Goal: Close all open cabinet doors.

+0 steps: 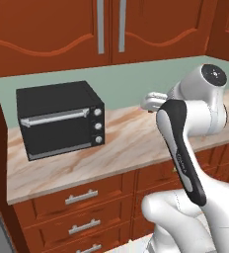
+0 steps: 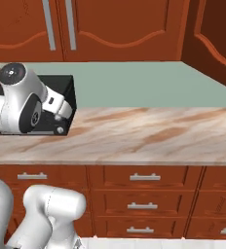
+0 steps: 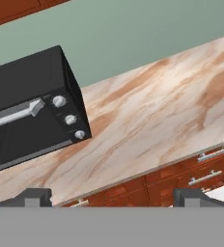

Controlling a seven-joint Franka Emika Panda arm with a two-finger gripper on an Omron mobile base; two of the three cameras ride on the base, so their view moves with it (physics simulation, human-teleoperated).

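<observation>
You have two reddish-brown cabinet doors across the top, side by side, flush with each other, their long grey bar handles hanging next to the shared seam. At the far right a further cabinet door stands angled toward you, out of line with the others. Below them runs a pale green wall, and under that the marbled bench. A black oven sits on the bench at the left, largely hidden by the arm's white upper joint in front of it. Beneath the bench you see rows of wooden drawer fronts with short horizontal silver handles.
</observation>
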